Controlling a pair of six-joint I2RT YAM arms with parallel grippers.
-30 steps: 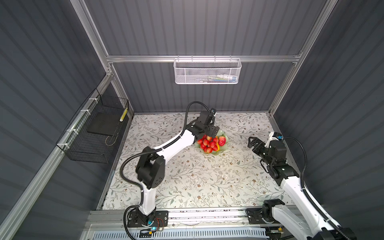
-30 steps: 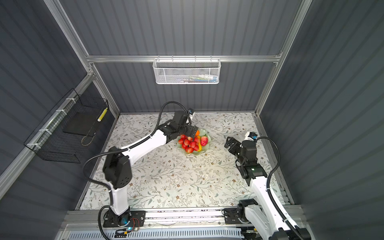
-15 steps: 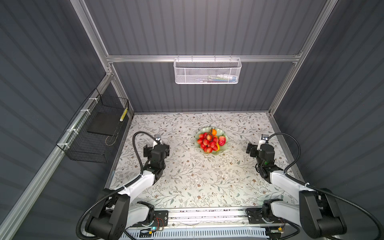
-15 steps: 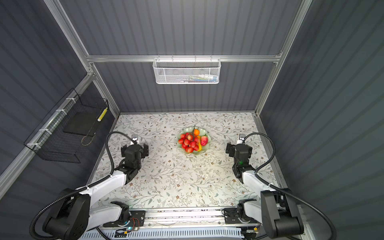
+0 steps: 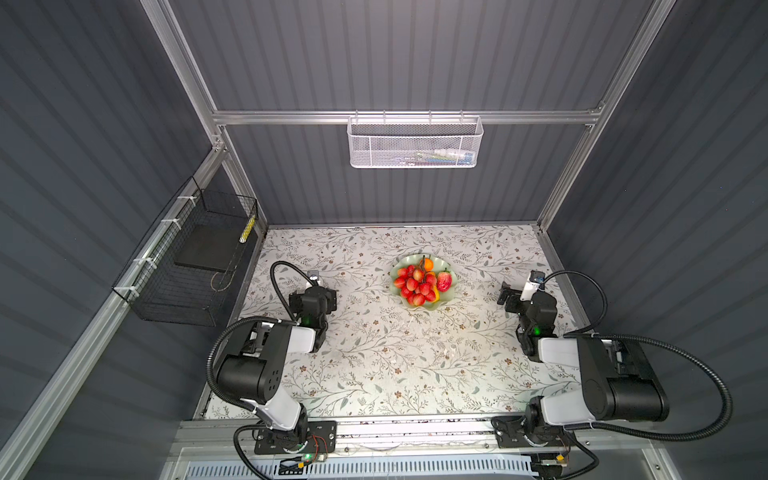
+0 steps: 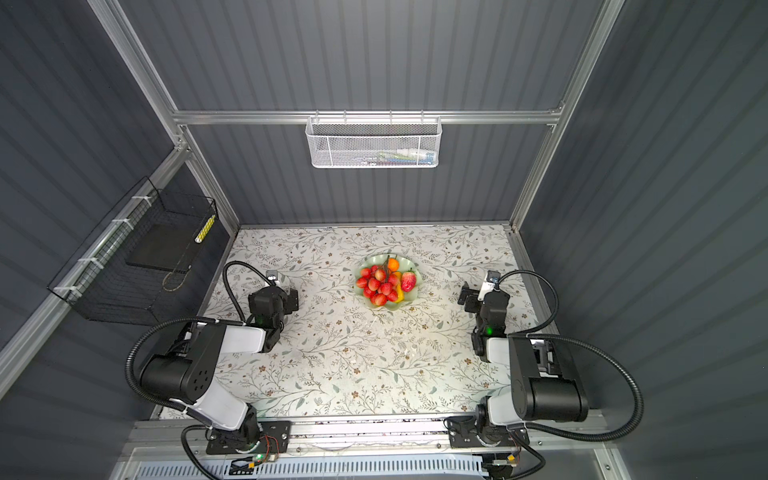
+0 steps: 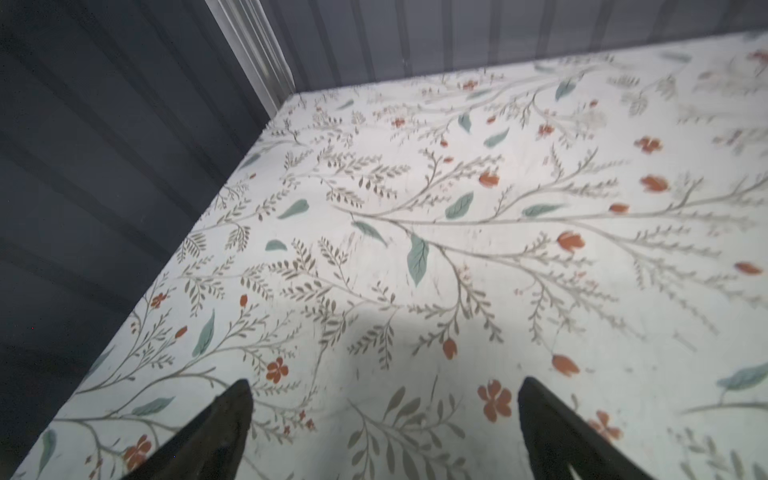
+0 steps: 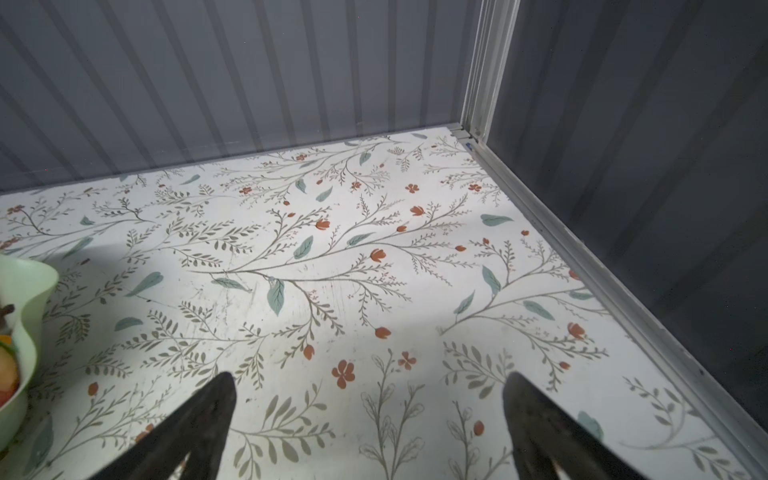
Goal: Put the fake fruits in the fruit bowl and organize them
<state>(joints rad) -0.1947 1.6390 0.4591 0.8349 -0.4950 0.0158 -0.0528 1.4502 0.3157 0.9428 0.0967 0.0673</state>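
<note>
Fake fruits (image 5: 417, 282) heaped in the fruit bowl (image 5: 434, 306); none seen loose on the tabletop (image 5: 374, 353) beside it (some buried, can't count them all); left jaws and right jaws both gape empty, well apart from the bowl; placing looks finished; next, at most a tidying nudge.

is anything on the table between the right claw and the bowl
Nothing visible does. Only bare table lies between the right claw and the bowl. The claw is open and empty.
</note>
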